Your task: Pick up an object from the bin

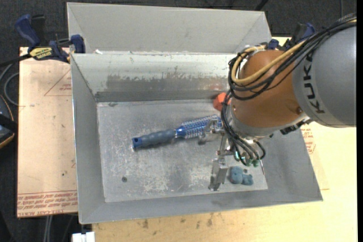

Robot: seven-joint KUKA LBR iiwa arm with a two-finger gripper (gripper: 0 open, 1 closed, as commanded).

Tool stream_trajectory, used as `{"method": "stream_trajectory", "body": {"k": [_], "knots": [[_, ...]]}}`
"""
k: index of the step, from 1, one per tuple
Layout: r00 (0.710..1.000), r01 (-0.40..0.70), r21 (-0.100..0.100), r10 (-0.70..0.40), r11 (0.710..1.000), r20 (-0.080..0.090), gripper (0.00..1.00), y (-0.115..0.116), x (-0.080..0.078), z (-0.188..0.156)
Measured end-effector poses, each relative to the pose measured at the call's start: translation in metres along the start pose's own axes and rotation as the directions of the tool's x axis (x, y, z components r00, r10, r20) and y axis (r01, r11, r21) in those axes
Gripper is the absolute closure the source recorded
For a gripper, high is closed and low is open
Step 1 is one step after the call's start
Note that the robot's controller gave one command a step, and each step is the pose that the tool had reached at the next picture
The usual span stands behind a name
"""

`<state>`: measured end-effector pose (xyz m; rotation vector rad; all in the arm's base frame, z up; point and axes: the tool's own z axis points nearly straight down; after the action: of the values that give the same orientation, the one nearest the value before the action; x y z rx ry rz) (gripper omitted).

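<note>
Low in the near right of the bin (147, 178), we see the claw (217, 177) at the floor, just beside a small blue-green lump (241, 177); open or closed, we cannot tell. We judge this the reaching step: next, centring over the lump, then closing.

Left floor (142, 170) bare (brush (170, 134) mid-bin).

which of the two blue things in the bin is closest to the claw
The small teal-blue lumpy object at the lower right of the bin, just beside the claw; the long blue-handled brush lies farther off, across the middle.
</note>
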<state>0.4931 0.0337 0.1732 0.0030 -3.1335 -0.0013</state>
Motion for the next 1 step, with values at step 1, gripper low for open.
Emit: {"method": "stream_trajectory", "body": {"k": [1], "knots": [[0.994,0.106,-0.003,-0.106,0.994,0.004,0.00,0.0931,-0.0241,0.0903]]}}
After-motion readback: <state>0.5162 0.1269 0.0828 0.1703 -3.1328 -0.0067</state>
